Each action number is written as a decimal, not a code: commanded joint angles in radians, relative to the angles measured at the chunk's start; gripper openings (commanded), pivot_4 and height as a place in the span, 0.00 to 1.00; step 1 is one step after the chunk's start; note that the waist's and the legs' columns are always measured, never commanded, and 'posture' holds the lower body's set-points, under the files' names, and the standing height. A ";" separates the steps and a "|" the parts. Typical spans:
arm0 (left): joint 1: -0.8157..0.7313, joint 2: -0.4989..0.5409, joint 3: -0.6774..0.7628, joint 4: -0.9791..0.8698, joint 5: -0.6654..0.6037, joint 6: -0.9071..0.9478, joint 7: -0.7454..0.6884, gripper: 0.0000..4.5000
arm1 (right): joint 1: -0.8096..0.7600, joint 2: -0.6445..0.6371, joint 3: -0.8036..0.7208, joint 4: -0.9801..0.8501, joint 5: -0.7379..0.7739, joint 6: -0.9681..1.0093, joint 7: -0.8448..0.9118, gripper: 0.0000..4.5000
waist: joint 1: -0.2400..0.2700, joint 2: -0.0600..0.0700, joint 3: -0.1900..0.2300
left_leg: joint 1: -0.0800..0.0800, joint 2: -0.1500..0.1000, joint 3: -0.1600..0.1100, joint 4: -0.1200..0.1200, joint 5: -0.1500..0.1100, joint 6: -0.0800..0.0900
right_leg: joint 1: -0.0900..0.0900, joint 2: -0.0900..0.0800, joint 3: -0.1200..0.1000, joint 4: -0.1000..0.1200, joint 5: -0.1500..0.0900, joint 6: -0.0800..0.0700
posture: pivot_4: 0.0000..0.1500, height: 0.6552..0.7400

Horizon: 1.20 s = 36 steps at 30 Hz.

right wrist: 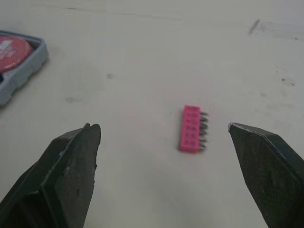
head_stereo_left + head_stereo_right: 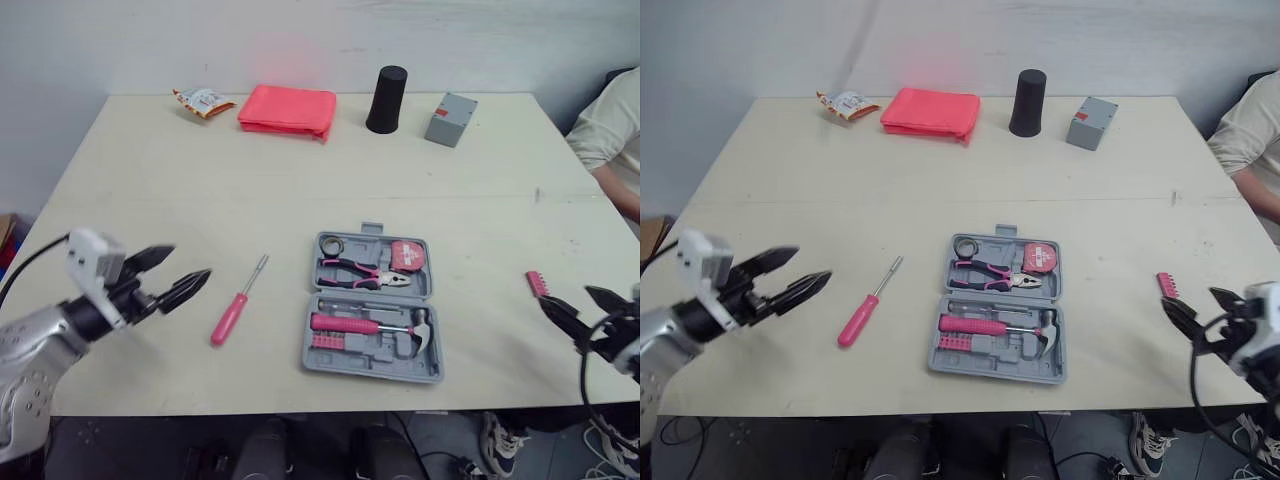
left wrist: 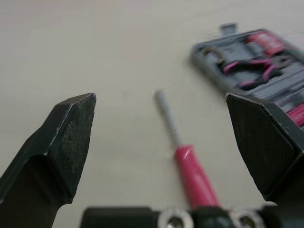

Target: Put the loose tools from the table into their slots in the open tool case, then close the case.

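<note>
A grey tool case [image 2: 372,309] lies open near the table's front edge, holding pink pliers, a hammer, a tape measure and a bit strip. A pink-handled screwdriver [image 2: 237,302] lies loose to its left. My left gripper [image 2: 182,271] hovers open just left of the screwdriver, which shows between its fingers [image 3: 71,137] in the left wrist view [image 3: 185,161]. A small pink bit holder [image 2: 537,284] lies loose at the right of the case. My right gripper [image 2: 582,308] stands open just in front of it; the bit holder [image 1: 191,128] lies beyond its fingertips.
At the table's far edge stand a folded pink cloth [image 2: 288,109], a snack packet [image 2: 203,101], a black cup [image 2: 388,99] and a grey box [image 2: 450,119]. A person's arm [image 2: 615,130] is beside the table's right edge.
</note>
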State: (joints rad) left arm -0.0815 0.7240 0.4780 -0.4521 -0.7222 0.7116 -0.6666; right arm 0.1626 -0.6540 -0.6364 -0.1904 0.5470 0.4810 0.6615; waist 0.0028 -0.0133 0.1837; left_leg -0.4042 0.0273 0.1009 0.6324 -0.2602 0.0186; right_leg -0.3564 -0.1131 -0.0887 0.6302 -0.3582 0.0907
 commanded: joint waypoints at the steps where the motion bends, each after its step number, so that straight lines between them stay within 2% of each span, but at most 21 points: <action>1: -0.136 0.003 -0.098 -0.031 -0.059 0.025 -0.009 0.98 | -0.057 0.032 0.027 0.006 -0.031 -0.016 -0.090 1.00 | -0.002 0.000 0.000 | 0.000 0.000 0.001 0.000 0.000 0.000 | 0.000 0.000 0.000 0.000 0.000 0.000 | 1.00 0.95; 5: -0.347 -0.021 -0.199 -0.061 -0.174 0.095 -0.014 0.98 | -0.121 0.040 0.088 0.084 -0.098 -0.036 -0.149 1.00 | -0.003 0.000 0.000 | 0.000 -0.001 0.003 0.000 0.001 0.001 | -0.002 0.001 0.001 0.002 0.000 0.001 | 1.00 0.95; 7: -0.435 -0.023 -0.253 -0.047 -0.181 0.101 -0.040 0.98 | -0.168 0.039 0.110 0.146 -0.130 -0.046 -0.180 1.00 | -0.004 0.000 0.000 | 0.000 -0.001 0.003 0.000 0.002 0.001 | -0.002 0.001 0.002 0.003 0.000 0.001 | 1.00 0.95; 15: -0.633 -0.050 -0.361 -0.003 -0.255 0.170 -0.100 0.98 | -0.241 0.050 0.142 0.245 -0.146 -0.042 -0.198 1.00 | -0.004 0.000 0.000 | 0.002 0.002 0.007 0.000 0.005 -0.002 | -0.004 0.009 0.011 0.006 0.000 0.001 | 1.00 0.95; 19: -0.658 -0.061 -0.410 -0.002 -0.248 0.189 -0.114 0.98 | -0.248 0.049 0.184 0.287 -0.193 -0.068 -0.213 1.00 | -0.004 0.000 0.000 | 0.002 0.002 0.007 0.000 0.005 -0.002 | -0.004 0.012 0.013 0.006 0.000 0.001 | 1.00 0.95; 23: -0.650 -0.018 -0.449 -0.028 -0.248 0.175 -0.230 0.98 | -0.251 0.073 0.187 0.302 -0.197 -0.063 -0.242 1.00 | -0.007 0.000 0.000 | 0.002 0.004 0.008 0.000 0.006 -0.003 | -0.004 0.013 0.014 0.006 0.000 0.001 | 1.00 0.95; 27: -0.667 -0.028 -0.474 -0.016 -0.221 0.157 -0.257 0.98 | -0.248 0.087 0.201 0.303 -0.195 -0.065 -0.247 1.00 | -0.006 0.000 0.000 | 0.003 0.004 0.008 0.001 0.006 -0.004 | -0.004 0.014 0.015 0.005 0.000 0.001 | 1.00 0.95; 30: -0.671 -0.038 -0.488 -0.008 -0.195 0.138 -0.264 1.00 | -0.247 0.106 0.201 0.288 -0.190 -0.051 -0.270 0.81 | -0.005 0.000 0.000 | 0.003 0.004 0.008 0.001 0.006 -0.004 | -0.004 0.014 0.015 0.005 0.000 0.001 | 1.00 0.95; 31: -0.671 -0.041 -0.490 -0.005 -0.191 0.134 -0.265 1.00 | -0.245 0.111 0.200 0.280 -0.190 -0.046 -0.276 0.71 | -0.005 0.000 0.000 | 0.003 0.004 0.008 0.001 0.006 -0.004 | -0.004 0.014 0.015 0.006 0.000 0.001 | 1.00 0.95; 36: -0.666 -0.048 -0.492 -0.007 -0.175 0.119 -0.271 1.00 | -0.220 0.126 0.195 0.230 -0.182 -0.018 -0.292 0.71 | -0.005 0.000 0.000 | 0.003 0.004 0.008 0.001 0.006 -0.004 | -0.004 0.013 0.015 0.006 0.000 0.001 | 1.00 0.95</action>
State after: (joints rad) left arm -0.7370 0.6770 -0.0199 -0.4545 -0.8992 0.8490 -0.9302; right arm -0.0810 -0.5382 -0.4391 0.0567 0.3659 0.4409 0.3799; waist -0.0025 -0.0135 0.1839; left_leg -0.4010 0.0314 0.1086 0.6332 -0.2544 0.0151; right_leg -0.3599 -0.1004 -0.0735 0.6358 -0.3581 0.0912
